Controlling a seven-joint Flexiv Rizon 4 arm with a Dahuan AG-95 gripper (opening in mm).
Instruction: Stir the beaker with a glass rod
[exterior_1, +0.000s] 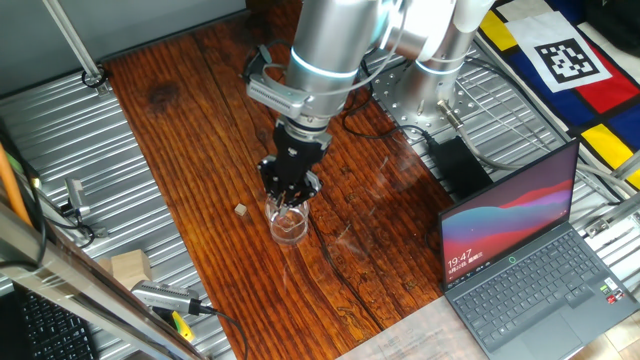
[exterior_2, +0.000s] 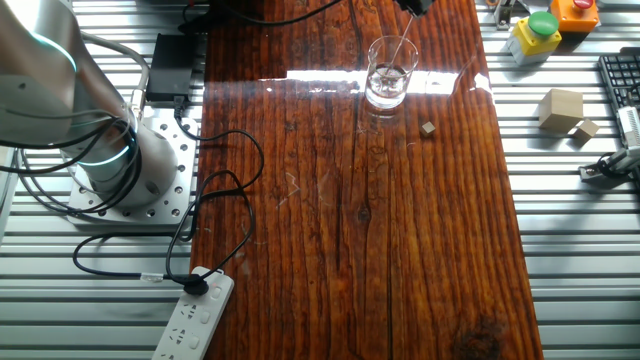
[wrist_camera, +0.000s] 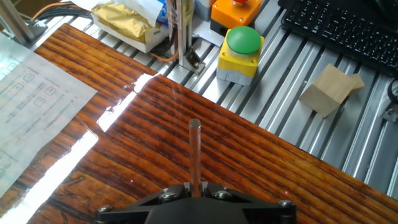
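Beaker upright on wooden table, directly under gripper. Gripper clamped on glass rod, lower end of rod inside beaker rim. Small tan cube just beside beaker.

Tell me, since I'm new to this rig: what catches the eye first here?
The gripper hangs directly over the beaker on the dark wooden table, holding the glass rod down into it. Close beside the beaker lies a small tan cube, and an open laptop glows at the table's edge.
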